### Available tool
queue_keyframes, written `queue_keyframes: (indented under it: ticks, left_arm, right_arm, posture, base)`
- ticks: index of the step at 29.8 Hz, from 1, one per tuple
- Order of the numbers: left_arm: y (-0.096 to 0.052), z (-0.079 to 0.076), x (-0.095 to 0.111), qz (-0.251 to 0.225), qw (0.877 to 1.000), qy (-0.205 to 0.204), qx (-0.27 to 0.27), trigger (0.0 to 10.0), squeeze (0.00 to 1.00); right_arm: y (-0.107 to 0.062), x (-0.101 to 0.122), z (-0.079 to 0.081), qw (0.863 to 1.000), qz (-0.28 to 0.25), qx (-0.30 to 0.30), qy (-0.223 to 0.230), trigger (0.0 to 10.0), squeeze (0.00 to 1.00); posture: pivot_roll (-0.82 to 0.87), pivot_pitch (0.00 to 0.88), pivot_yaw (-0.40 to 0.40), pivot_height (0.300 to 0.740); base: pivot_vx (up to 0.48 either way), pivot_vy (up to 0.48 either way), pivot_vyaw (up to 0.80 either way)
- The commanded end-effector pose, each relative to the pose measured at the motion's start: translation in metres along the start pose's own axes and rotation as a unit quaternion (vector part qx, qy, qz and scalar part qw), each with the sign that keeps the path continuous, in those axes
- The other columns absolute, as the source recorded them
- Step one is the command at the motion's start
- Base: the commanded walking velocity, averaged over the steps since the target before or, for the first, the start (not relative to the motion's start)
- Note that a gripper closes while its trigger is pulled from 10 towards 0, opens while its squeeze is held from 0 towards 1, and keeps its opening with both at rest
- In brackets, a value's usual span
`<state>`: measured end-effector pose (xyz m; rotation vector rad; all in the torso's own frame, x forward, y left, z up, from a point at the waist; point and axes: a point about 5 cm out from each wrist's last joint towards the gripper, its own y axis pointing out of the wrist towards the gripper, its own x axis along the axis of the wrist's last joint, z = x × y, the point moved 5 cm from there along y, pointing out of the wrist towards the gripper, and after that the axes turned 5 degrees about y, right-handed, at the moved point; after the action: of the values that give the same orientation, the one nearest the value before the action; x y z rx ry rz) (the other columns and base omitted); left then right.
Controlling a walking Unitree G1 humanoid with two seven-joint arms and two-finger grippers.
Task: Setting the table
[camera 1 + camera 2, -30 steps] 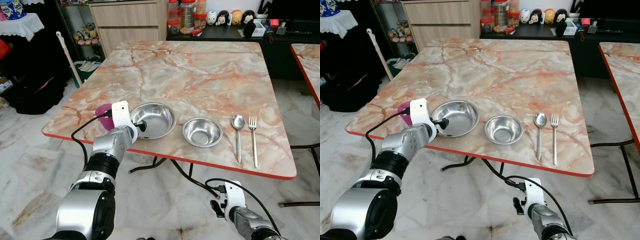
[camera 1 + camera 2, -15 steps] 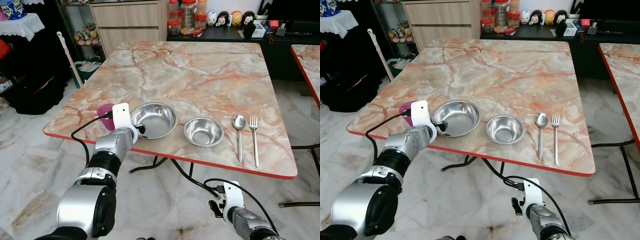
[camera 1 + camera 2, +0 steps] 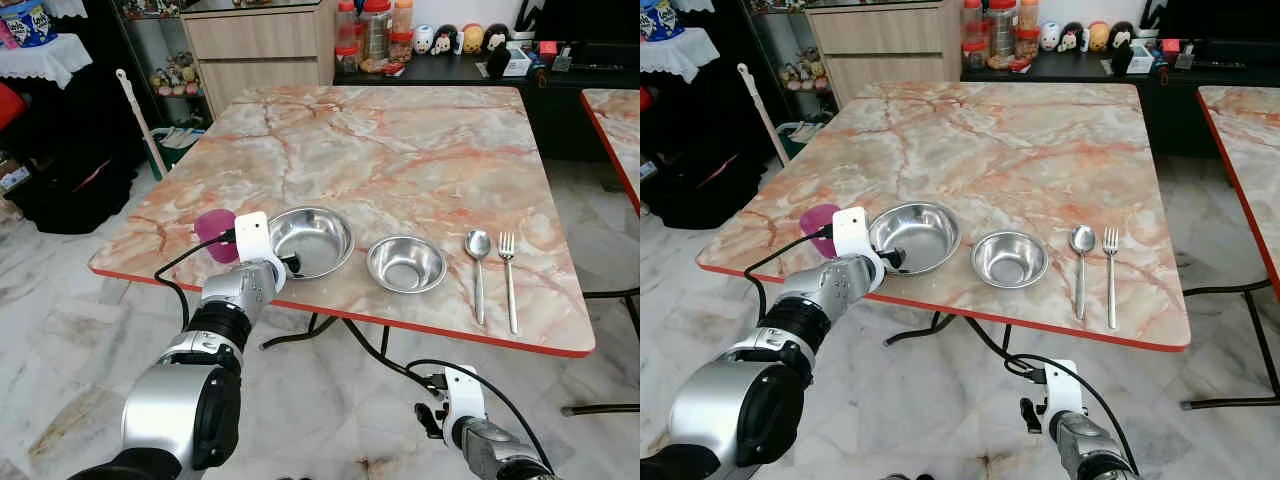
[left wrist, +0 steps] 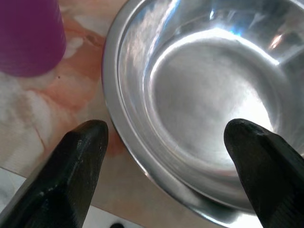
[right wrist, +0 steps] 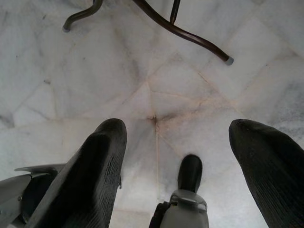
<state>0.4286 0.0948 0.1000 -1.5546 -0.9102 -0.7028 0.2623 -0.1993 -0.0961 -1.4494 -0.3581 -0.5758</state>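
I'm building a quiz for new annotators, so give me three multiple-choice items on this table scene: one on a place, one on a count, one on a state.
1. Where is the purple cup?
A. left of the large steel bowl
B. between the bowls
C. beside the fork

2. How many steel bowls are on the table?
A. one
B. two
C. three

3. The left gripper is:
A. shut on the spoon
B. open at the large bowl's near rim
C. hanging by the floor

Answers:
1 A, it stands at the bowl's left.
2 B, large bowl plus small steel bowl.
3 B, the left wrist view shows its fingers spread.
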Motion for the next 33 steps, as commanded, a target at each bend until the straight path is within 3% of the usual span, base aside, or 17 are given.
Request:
queue_keyframes:
  ticks: [1, 16, 19, 26, 27, 28, 29, 33]
  left_arm:
    - [-0.001, -0.001, 0.006, -0.004, 1.0, -0.005, 0.0, 10.0, 0.0]
    - [0.0, 0.0, -0.001, 0.005, 1.0, -0.008, -0.001, 10.0, 0.0]
    - [0.001, -0.003, -0.008, 0.015, 1.0, -0.013, -0.007, 10.0, 0.0]
    - [0.001, -0.007, -0.011, 0.019, 0.999, -0.024, -0.01, 10.0, 0.0]
    - [0.001, -0.007, -0.011, 0.019, 0.999, -0.026, -0.009, 9.3, 0.0]
    - [0.001, -0.006, -0.012, 0.019, 0.999, -0.028, -0.008, 5.8, 0.0]
    - [0.001, -0.005, -0.011, 0.019, 0.999, -0.033, -0.003, 0.0, 0.0]
    - [0.001, -0.003, -0.01, 0.016, 0.999, -0.036, 0.0, 0.0, 0.0]
  right_arm:
    - [0.0, -0.002, 0.003, 1.0, -0.003, 0.002, 0.009, 10.0, 0.0]
    - [0.0, -0.01, 0.003, 1.0, 0.001, 0.003, 0.012, 10.0, 0.0]
    - [-0.001, -0.025, 0.001, 1.0, 0.009, 0.003, 0.019, 10.0, 0.0]
    - [-0.003, -0.034, -0.005, 1.0, 0.013, -0.001, 0.024, 10.0, 0.0]
    - [-0.003, -0.034, -0.006, 1.0, 0.013, -0.001, 0.024, 10.0, 0.0]
    - [-0.003, -0.034, -0.006, 1.0, 0.013, -0.002, 0.024, 10.0, 0.0]
    - [-0.003, -0.035, -0.007, 1.0, 0.013, -0.002, 0.024, 10.0, 0.0]
    - [-0.003, -0.034, -0.008, 1.0, 0.013, -0.003, 0.023, 10.0, 0.0]
  posture:
    - [-0.03, 0.009, 0.144, 0.74]
    - [-0.04, 0.034, 0.158, 0.74]
    - [-0.06, 0.074, 0.173, 0.74]
    - [-0.07, 0.095, 0.169, 0.74]
    - [-0.07, 0.097, 0.167, 0.74]
    - [-0.07, 0.097, 0.167, 0.74]
    - [-0.07, 0.099, 0.165, 0.74]
    - [-0.07, 0.1, 0.161, 0.74]
  base:
    - [0.0, 0.0, 0.0]
    - [0.0, 0.0, 0.0]
    - [0.0, 0.0, 0.0]
    - [0.0, 0.0, 0.0]
    - [0.0, 0.0, 0.0]
    - [0.0, 0.0, 0.0]
    - [0.0, 0.0, 0.0]
    - [0.0, 0.0, 0.0]
